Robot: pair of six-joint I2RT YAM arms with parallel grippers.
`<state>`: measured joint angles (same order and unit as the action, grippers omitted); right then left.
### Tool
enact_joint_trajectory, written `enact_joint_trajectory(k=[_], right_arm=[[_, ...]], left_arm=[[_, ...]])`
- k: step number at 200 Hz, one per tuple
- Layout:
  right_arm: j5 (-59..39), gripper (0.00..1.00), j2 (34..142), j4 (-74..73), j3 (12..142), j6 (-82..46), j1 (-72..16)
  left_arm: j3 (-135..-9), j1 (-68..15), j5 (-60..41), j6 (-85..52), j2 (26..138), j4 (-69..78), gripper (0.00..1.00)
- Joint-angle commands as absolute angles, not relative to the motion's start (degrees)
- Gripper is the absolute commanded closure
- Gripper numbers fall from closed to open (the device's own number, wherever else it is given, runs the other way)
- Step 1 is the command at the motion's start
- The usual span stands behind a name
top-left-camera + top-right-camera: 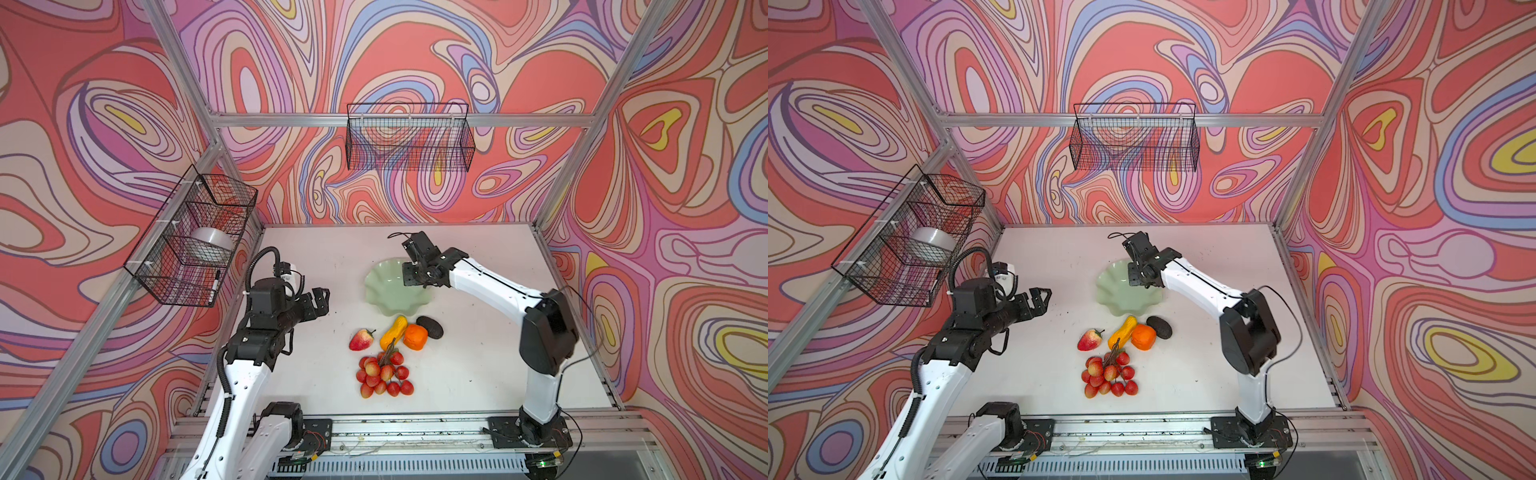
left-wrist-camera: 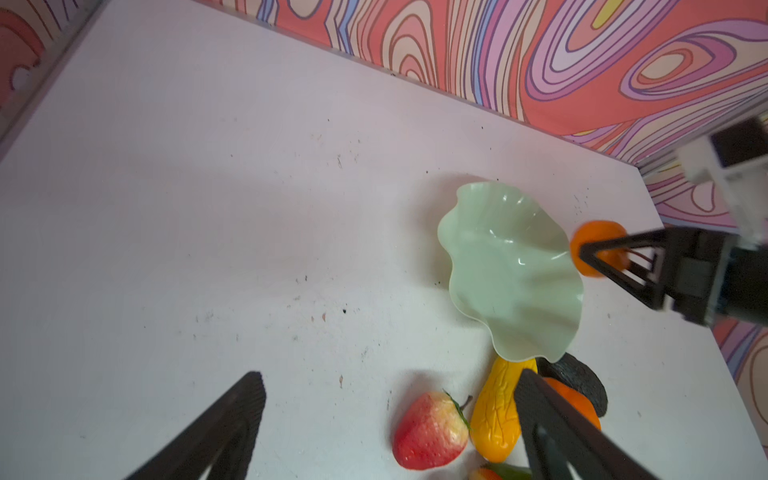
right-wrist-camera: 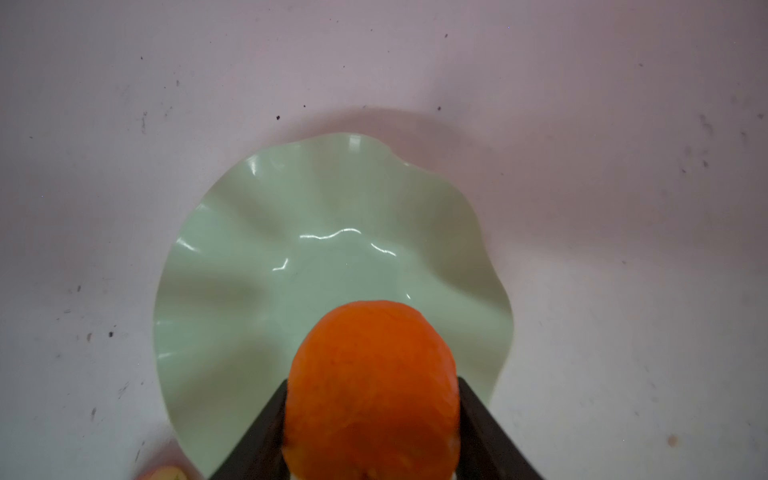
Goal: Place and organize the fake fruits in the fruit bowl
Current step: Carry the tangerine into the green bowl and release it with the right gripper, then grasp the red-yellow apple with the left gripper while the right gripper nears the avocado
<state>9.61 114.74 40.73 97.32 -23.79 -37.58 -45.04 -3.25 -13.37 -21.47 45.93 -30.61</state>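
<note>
White counter carries the fruit bowl. At the bowl's 6 o'clock lie the berry cluster, yellow-orange fruit, blocky orange, avocado and red-yellow fruit. Right fingers clamp the round orange above the bowl's 2 o'clock side. Left fingers, at 9 o'clock, stand spread, holding nothing.

Glossy, smooth plastic with bright highlights on the pale green wavy-rimmed fruit bowl. Matt, faintly dimpled skin on the round orange plastic fruit. Dull, pebbled roughness on the dark oval avocado. Matt, scuffed white tabletop.
</note>
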Motion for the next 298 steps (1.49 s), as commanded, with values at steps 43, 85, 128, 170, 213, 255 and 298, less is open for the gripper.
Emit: enact_joint_trajectory(k=[43, 85, 128, 170, 213, 255, 298], right_arm=[[7.9, 0.57, 128.5, 42.0, 106.8, -18.4, -37.9], [6.8, 0.50, 132.6, 42.7, 109.6, -18.1, -37.9], [6.1, 0.32, 131.7, 41.2, 108.0, -18.5, -37.9], [6.9, 0.17, 123.6, 37.3, 105.8, -18.9, -37.9], [9.8, 0.08, 106.7, 30.5, 97.4, -20.9, -37.1], [12.6, 0.06, 89.5, 26.0, 82.0, -25.2, -36.4], [15.7, 0.06, 81.5, 26.4, 72.8, -28.0, -36.2]], left_arm=[[-42.8, -8.0, -13.9, -28.7, 44.2, -42.6, 0.06], [-40.4, -12.4, -13.3, -31.8, 46.2, -40.4, 0.07], [-39.9, -15.7, -11.6, -32.5, 49.5, -39.9, 0.07], [-40.2, -19.0, -11.8, -32.0, 53.7, -37.7, 0.08], [-40.8, -26.9, -7.4, -31.7, 61.9, -34.2, 0.08], [-42.7, -28.4, -4.8, -28.9, 69.1, -30.9, 0.08], [-42.9, -30.0, -7.9, -28.3, 75.1, -24.7, 0.05]])
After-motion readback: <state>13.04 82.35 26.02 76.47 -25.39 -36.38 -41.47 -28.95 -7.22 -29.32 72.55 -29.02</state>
